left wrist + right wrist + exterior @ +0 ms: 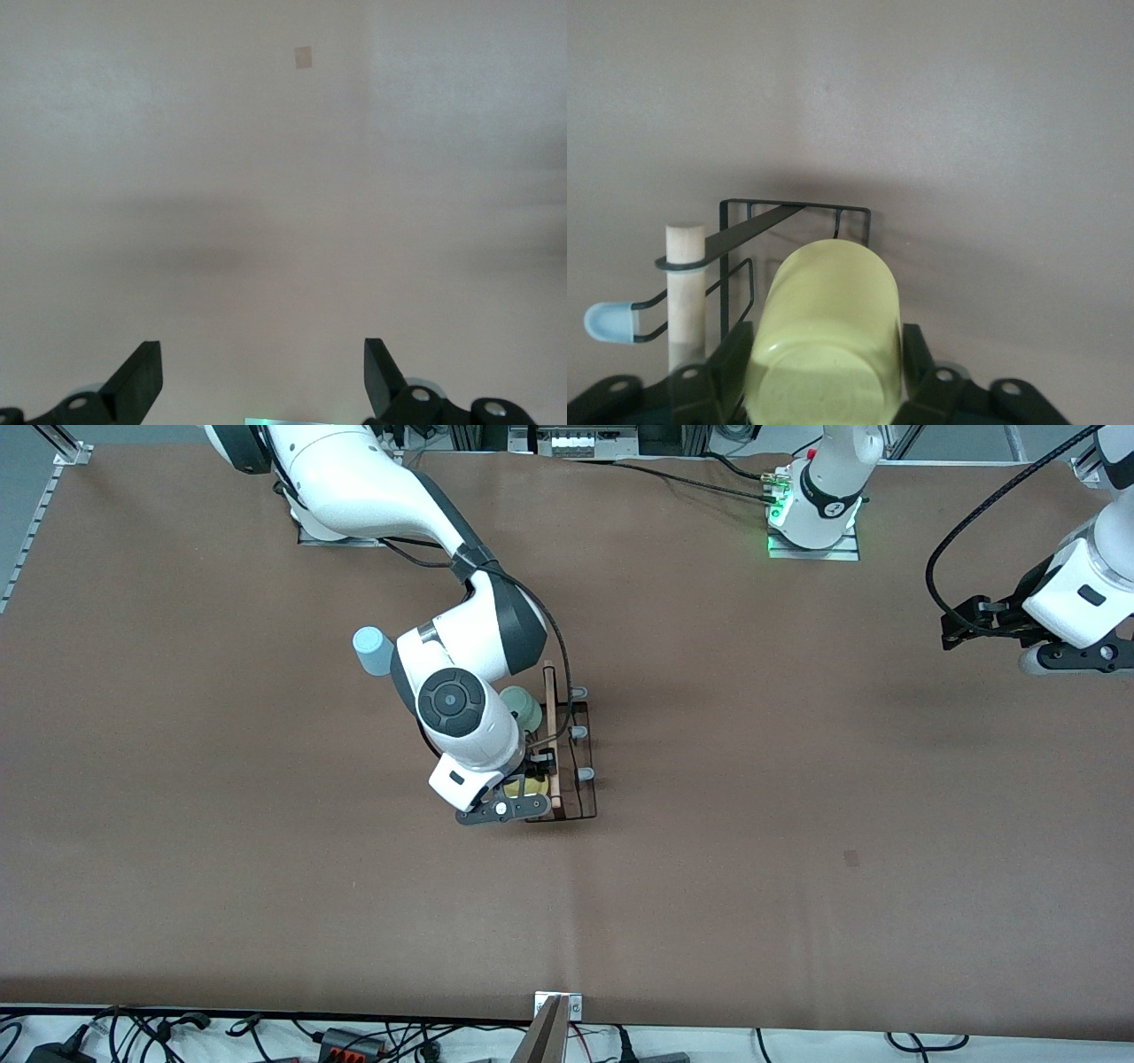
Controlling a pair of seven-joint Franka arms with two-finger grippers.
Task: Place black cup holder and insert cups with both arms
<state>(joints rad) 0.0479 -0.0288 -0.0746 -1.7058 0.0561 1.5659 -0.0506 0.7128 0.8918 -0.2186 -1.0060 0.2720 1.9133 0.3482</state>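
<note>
Yellow cup [824, 336] between right claw [824, 376] fingers, grip unclear, rack [567, 753] half hidden; left claw [263, 381] apart.

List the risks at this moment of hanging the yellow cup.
The right gripper brackets the yellow cup on the black cup holder; backing out carelessly could drag it off its peg. The mint cup hangs close beside the wrist and could be knocked.

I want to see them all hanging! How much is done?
Done: black cup holder placed, green cup at it. Now: right gripper at the holder with the yellow cup. To do: blue cup, standing apart. The left gripper waits, open.
</note>
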